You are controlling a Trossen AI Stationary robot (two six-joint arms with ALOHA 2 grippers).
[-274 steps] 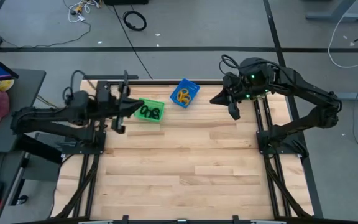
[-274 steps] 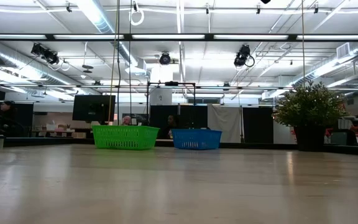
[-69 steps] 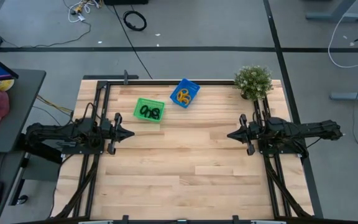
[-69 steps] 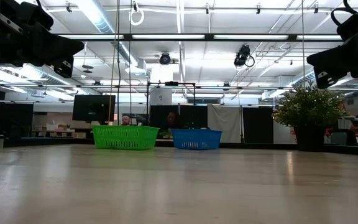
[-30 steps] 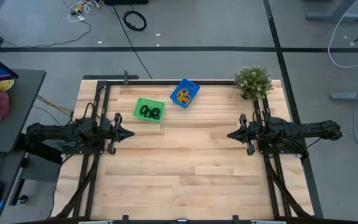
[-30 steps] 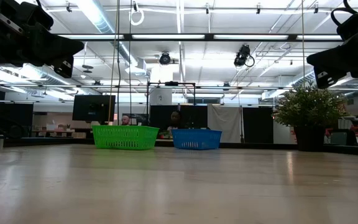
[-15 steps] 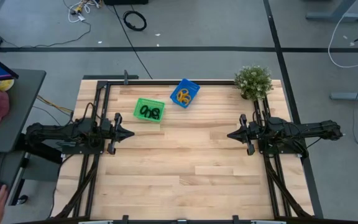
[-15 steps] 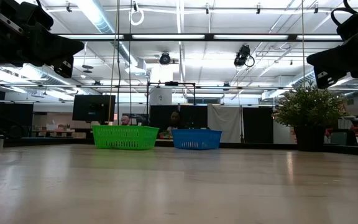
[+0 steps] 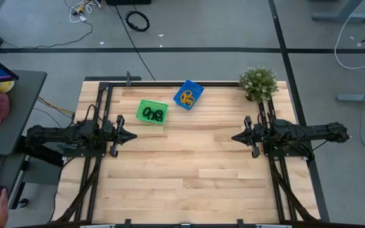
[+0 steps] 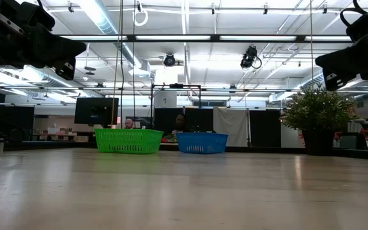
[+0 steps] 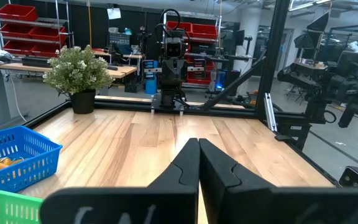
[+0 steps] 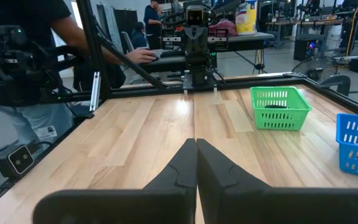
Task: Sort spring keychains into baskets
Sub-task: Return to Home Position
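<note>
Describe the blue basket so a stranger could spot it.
On the wooden table, look along the edge where the potted plant stands. The blue basket sits askew between the plant and the green basket; it alone holds orange keychains.

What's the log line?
left tool shut, left side | right tool shut, right side | black spring keychains: green basket | orange spring keychains: blue basket
</note>
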